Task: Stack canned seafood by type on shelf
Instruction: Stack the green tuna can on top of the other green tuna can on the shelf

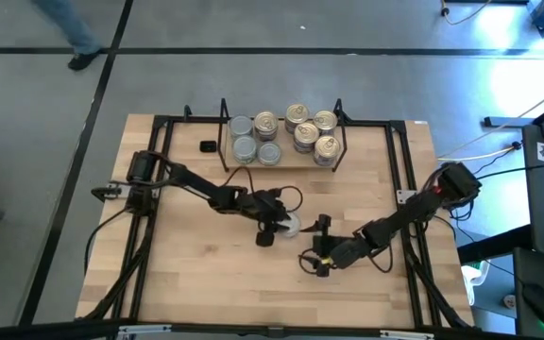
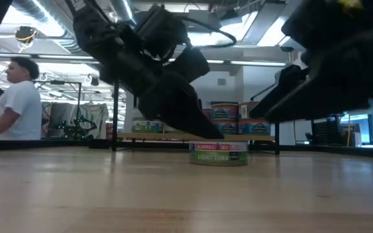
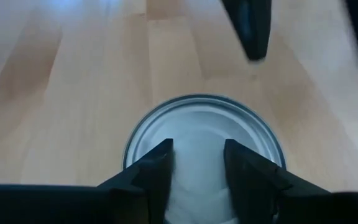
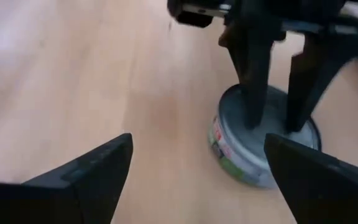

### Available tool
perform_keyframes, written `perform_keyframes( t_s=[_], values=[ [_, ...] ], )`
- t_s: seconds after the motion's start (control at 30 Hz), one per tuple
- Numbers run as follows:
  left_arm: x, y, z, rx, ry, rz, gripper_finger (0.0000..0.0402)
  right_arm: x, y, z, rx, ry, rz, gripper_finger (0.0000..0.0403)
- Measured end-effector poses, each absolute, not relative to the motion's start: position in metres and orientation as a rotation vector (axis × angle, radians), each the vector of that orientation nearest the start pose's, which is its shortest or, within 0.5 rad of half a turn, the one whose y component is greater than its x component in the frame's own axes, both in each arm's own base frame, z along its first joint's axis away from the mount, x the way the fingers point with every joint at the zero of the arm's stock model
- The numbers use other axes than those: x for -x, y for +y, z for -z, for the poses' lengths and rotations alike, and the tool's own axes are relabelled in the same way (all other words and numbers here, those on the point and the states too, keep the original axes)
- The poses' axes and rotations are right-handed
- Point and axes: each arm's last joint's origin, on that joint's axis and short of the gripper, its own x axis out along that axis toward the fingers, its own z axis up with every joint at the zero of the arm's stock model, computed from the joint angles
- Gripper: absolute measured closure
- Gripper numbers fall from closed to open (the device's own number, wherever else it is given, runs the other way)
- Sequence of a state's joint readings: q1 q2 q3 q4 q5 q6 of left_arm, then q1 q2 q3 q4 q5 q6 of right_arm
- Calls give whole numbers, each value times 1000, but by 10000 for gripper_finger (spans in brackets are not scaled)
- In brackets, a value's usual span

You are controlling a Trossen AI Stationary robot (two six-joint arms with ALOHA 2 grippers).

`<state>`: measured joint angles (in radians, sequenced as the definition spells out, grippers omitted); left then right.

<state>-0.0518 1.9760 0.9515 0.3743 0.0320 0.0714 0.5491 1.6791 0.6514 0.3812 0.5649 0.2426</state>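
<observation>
Down in the middle of the wooden table [image 1: 196, 274], the left gripper [image 1: 284, 223] is lowered over a lone silver-lidded tuna tin [image 1: 291, 225] — its two dark fingers [image 3: 157, 177] stand above the plain grey lid, set narrower than the lid is wide, so their tips sit over the lid rather than around the rim. Whether the tips touch the lid cannot be told. From table height the tin [image 2: 218, 153] rests flat on the wood, label reading "light tuna", with the left arm slanting down onto it.

Beyond that gripper, toward the far table edge, the black wire shelf [image 1: 226, 142] on its light wood base carries the other tins: silver-lidded tins [image 1: 244, 139] at its left end, with one gold-lidded tin [image 1: 265, 123] among them, and gold-lidded tins [image 1: 311, 130] stacked at its right end.

Just right of the lone tin, the right gripper [image 1: 315, 248] moves low over bare wood with its fingers spread wide and empty — the tin and the left gripper's fingers show just ahead of it, between its own tips.

Far off in the room, left of the arms, a person [image 2: 18, 100] in a white shirt stands.
</observation>
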Motion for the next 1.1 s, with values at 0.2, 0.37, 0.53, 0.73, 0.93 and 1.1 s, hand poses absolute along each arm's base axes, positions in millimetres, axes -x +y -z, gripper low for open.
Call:
perform_keyframes(
  t_s=[0.2, 0.37, 0.53, 0.73, 0.93, 1.1],
  values=[
    [-375, -2, -87, 52, 579, 163, 266, -273, 141, -117, 348, 573, 115, 41],
    [-374, 10, -70, 177, 502, 194, 269, -281, 138, -118, 503, 614, 132, 41],
    [-376, 18, -62, 255, 443, 206, 269, -288, 132, -123, 612, 674, 158, 41],
    [-375, 23, -62, 289, 437, 206, 270, -286, 126, -119, 666, 736, 156, 41],
    [-375, 24, -62, 299, 431, 210, 270, -283, 121, -113, 766, 797, 189, 41],
    [-375, 23, -62, 300, 431, 211, 270, -293, 112, -103, 776, 811, 182, 43]
  ],
)
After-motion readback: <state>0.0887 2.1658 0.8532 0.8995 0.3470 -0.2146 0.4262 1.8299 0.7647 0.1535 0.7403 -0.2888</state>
